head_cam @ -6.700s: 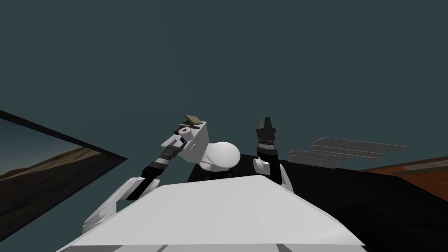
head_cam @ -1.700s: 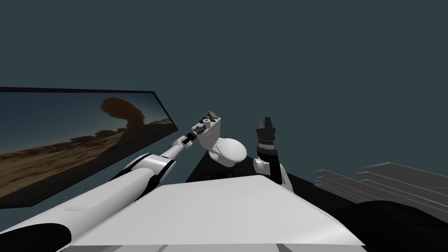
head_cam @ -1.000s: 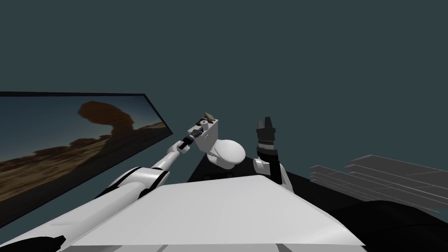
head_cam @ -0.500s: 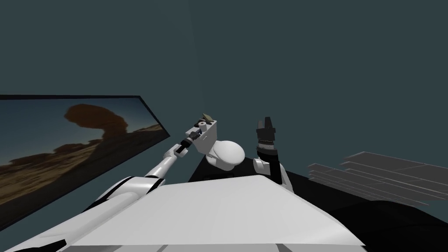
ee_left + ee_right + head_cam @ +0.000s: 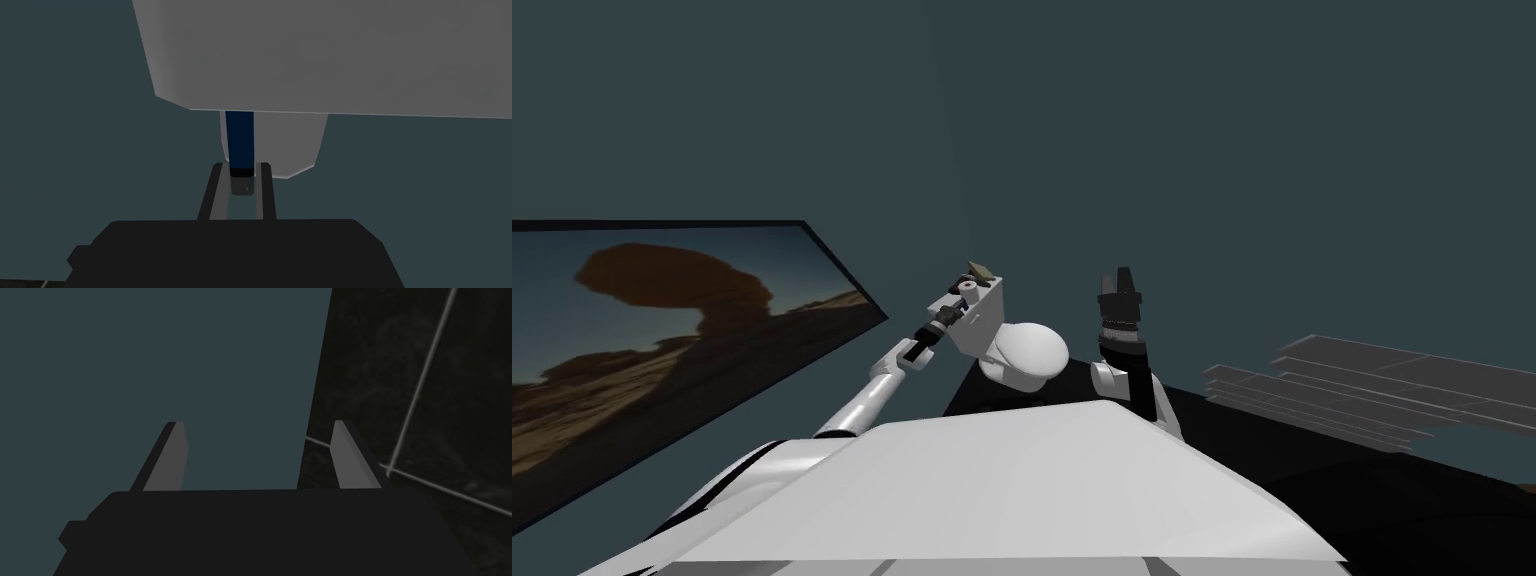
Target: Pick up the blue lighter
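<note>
Left wrist view: my left pincer is closed on the blue lighter. Both fingers press the sides of its dark capped end. The blue body runs straight out from the fingertips. Its far end is hidden behind the lower edge of the white toilet tank. I cannot tell whether the lighter touches the tank. A smaller pale form lies behind the lighter, and I cannot identify it. On either side of the fingers there is bare dark teal wall, and nothing stands close to them.

Head view: my left arm is stretched nearly straight, forward and upward. Its pincer sits at the tank's upper left edge, and the lighter is there in its grip. A small white roll and an olive-brown object sit on the tank top, just beyond the pincer. The toilet bowl is below and to the right of the tank. The framed landscape picture hangs on the left wall, well apart from the arm, with plain wall between them. Grey slats lie far off to the right.

My right arm is raised upright beside the bowl, apart from it. In the right wrist view my right pincer is spread wide and grips nothing.
</note>
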